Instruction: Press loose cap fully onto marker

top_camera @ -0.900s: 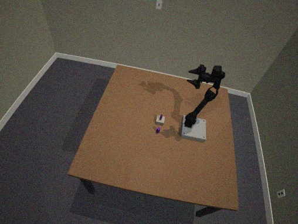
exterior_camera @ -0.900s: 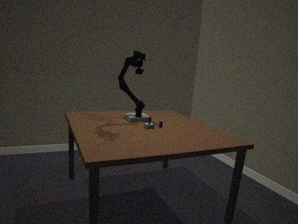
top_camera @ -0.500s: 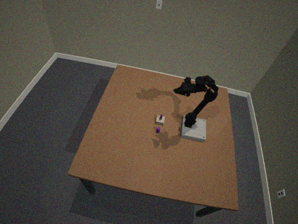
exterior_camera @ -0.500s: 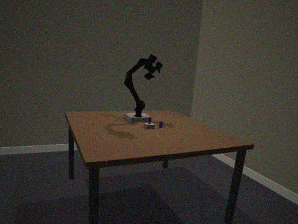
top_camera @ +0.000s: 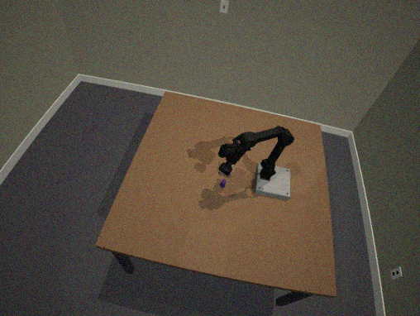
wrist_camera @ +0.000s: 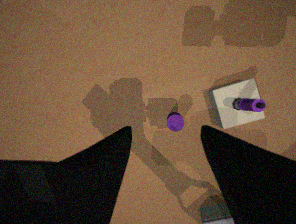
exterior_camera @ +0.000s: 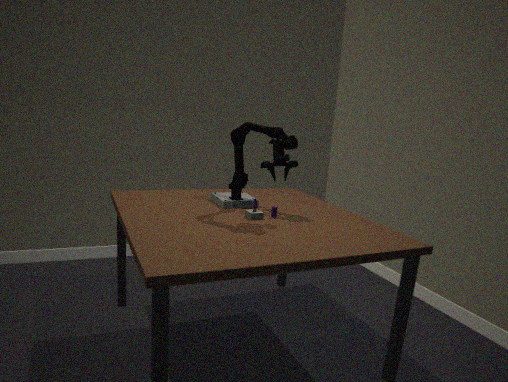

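Observation:
The purple cap (top_camera: 222, 184) (exterior_camera: 274, 212) (wrist_camera: 175, 122) stands loose on the table. The marker (exterior_camera: 255, 204) (wrist_camera: 248, 104) stands upright in the pale holder block (exterior_camera: 254, 215) (wrist_camera: 225, 115), its purple end up and uncapped. The block lies beside the cap, to the right in the wrist view. In the top view, the arm hides the marker and block. My gripper (exterior_camera: 279, 180) (wrist_camera: 165, 131) is partly open and empty, pointing down high above the table. In the wrist view, the cap shows between the fingertips, slightly right of their middle, well below them.
The arm's white base plate (top_camera: 274, 182) (exterior_camera: 220, 200) is fixed on the wooden table (top_camera: 165, 232) (exterior_camera: 320, 240). Shadows of the arm lie around the cap and the block. The walls stand beyond the table's edges.

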{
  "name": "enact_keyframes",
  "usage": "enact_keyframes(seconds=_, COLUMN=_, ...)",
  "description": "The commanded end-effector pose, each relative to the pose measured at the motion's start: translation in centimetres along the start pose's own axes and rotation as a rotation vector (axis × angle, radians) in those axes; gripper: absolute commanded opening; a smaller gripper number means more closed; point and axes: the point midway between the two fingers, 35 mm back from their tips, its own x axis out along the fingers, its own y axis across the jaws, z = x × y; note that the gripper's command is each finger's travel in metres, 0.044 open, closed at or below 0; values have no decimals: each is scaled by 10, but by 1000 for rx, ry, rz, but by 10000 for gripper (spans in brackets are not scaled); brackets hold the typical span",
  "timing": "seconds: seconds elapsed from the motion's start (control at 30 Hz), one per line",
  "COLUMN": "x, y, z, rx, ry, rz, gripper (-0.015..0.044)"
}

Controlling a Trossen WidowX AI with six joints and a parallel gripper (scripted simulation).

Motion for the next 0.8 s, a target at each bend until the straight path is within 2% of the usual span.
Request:
enact_keyframes(seconds=0.0, x=51, y=-8, z=-25, rx=-92, ry=204, rz=-54, gripper=250)
enact_keyframes(seconds=0.07, x=67, y=-12, z=-35, rx=-119, ry=278, rz=-65, gripper=250)
enact_keyframes(seconds=0.23, x=72, y=-15, z=-33, rx=-122, ry=287, rz=-66, gripper=250)
enact_keyframes(seconds=0.37, x=102, y=-18, z=-41, rx=-122, ry=287, rz=-66, gripper=250)
enact_keyframes(seconds=0.77, x=119, y=-20, z=-44, rx=-122, ry=287, rz=-66, gripper=250)
